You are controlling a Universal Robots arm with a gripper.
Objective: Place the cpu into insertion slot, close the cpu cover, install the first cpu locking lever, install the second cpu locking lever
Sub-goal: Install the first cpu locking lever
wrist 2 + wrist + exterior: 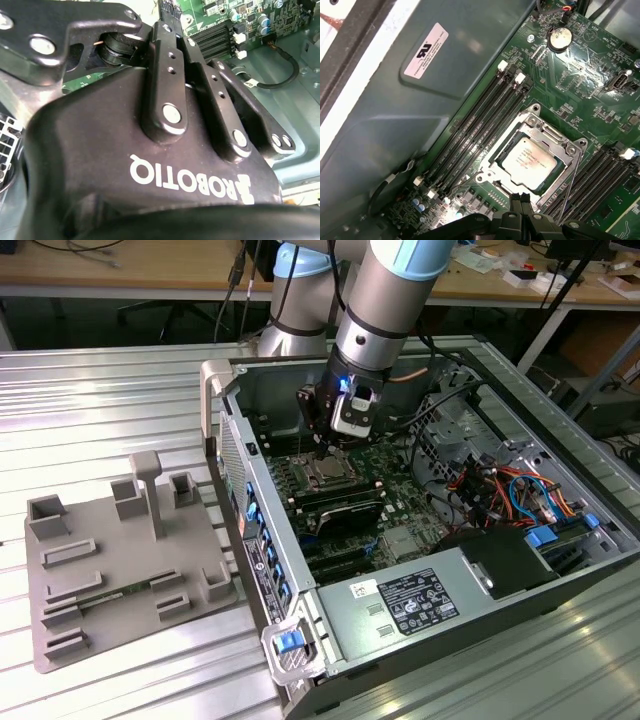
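The cpu (529,159) sits framed by the cpu cover (547,131), claw (520,199) pressed together just beside the cover's edge.

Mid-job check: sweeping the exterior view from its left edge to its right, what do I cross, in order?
grey fixture tray → computer case's perforated side wall → cpu → bundle of orange and blue cables
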